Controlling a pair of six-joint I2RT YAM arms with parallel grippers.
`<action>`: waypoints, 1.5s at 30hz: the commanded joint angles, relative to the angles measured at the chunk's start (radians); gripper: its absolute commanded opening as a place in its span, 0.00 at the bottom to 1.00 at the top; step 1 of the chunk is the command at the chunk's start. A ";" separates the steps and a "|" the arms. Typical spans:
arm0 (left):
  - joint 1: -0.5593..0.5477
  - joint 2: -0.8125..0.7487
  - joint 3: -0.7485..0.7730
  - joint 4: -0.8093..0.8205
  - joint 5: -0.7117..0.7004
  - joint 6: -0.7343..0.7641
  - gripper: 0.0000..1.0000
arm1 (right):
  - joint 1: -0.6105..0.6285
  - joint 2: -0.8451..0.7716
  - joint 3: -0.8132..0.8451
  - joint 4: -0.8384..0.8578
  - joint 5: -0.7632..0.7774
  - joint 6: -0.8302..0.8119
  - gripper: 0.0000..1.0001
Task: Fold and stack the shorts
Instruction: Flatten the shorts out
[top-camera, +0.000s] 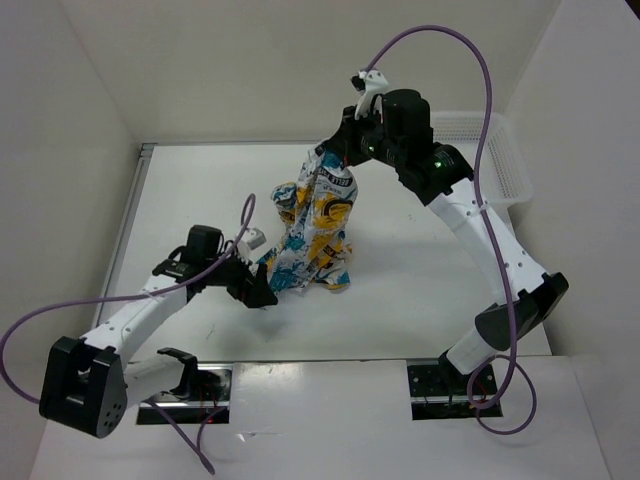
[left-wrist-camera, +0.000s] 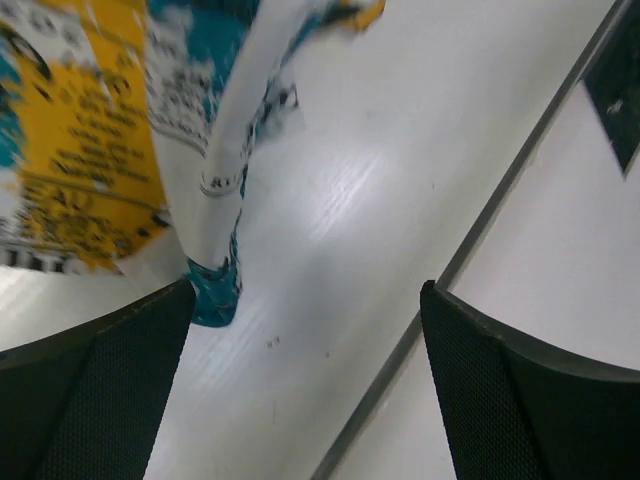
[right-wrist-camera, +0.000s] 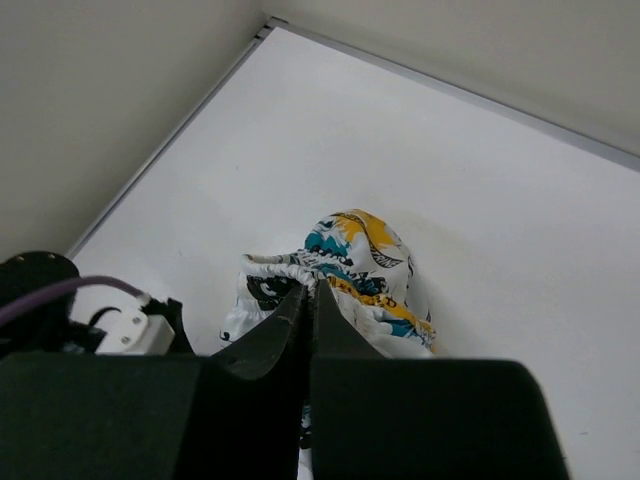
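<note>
Cloth shorts (top-camera: 318, 225) hang below my right gripper (top-camera: 338, 152), jaws pinched on top edge. Left gripper (left-wrist-camera: 307, 290) wide, hem just beside one finger.

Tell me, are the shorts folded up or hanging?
Hanging, not folded. The right claw is shut on the top of the shorts, holding them up, and their bottom end is crumpled on the table.
</note>
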 joint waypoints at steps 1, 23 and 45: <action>-0.024 0.027 -0.039 0.032 -0.081 0.004 1.00 | -0.005 -0.012 0.025 0.066 0.010 0.003 0.00; -0.119 0.162 -0.082 0.434 -0.285 0.004 0.00 | -0.005 -0.064 -0.065 0.066 0.085 -0.059 0.00; 0.353 -0.103 0.635 0.278 -0.465 0.004 0.00 | -0.078 -0.136 -0.158 0.278 0.463 -0.393 0.00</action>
